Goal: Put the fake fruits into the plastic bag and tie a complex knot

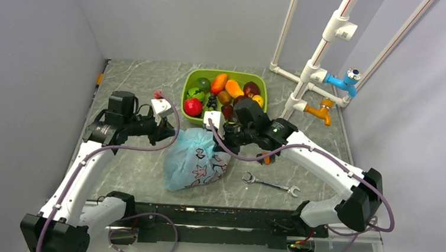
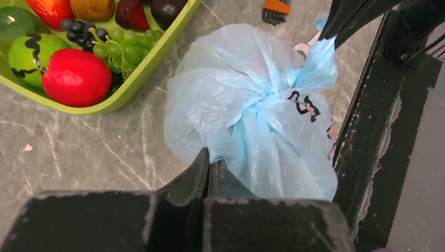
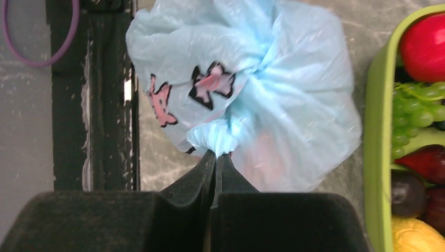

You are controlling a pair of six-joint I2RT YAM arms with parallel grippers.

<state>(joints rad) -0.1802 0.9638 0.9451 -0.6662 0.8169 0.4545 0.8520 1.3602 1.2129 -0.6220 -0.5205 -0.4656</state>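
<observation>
Grey marbled table (image 1: 141, 79) and plain grey walls on three sides: that is the room I work in. At the left of the top view, my left gripper (image 2: 209, 158) is pinched narrow on the left tail (image 2: 220, 148) of the plastic bag (image 1: 191, 159), with the film bunched right at the fingertips. The bag sits on the table at centre frame, just below the lime-green tray (image 1: 189, 82).

What matters for the next pull is the knot (image 2: 275, 97). It lies between my two grippers, on top of the bag, and the tails run out from it in opposite directions, roughly across the frame. Neither arm is nearer; each has its own end. I judge the move to be a straight pull apart along that line to cinch the knot.

The right gripper (image 3: 215, 157) is clamped just as narrow on the right tail (image 3: 212, 139). Something pinkish shows through the plastic near it (fruit or print, I cannot tell).

Many fake fruits (image 1: 226, 90) lie in the tray, so I judge the filling partial at best. At lower right a wrench (image 1: 270, 184) lies near the bag but apart from it. The white pipe frame (image 1: 320, 56) stands at upper right, its foot close beside the right arm.
</observation>
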